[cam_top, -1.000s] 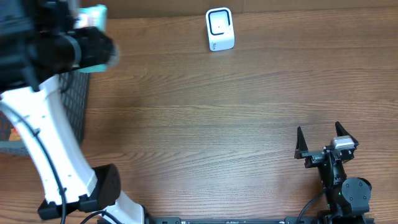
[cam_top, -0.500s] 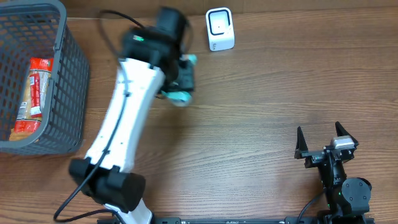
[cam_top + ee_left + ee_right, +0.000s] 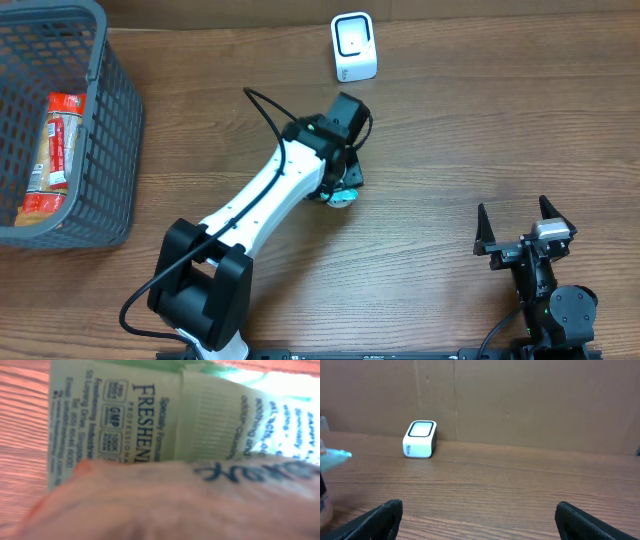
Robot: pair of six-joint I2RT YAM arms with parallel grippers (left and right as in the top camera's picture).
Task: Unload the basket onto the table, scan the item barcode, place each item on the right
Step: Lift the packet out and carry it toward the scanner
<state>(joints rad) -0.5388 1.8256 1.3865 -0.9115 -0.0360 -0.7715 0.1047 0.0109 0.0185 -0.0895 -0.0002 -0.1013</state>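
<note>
A packet (image 3: 125,410) is pinched in the left gripper (image 3: 343,192) over the table (image 3: 450,130), short of the scanner (image 3: 353,47). The right gripper (image 3: 513,212) is spread, idle. Next, its coded face must be turned toward the scanner.

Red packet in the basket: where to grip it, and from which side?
Pinch the red packet across its narrow width near mid-length, coming straight down. It seems to lie flat on the basket floor, and the basket walls block a side approach. Probably the left arm's job, being nearer, once the left gripper lets go of the green packet.
</note>
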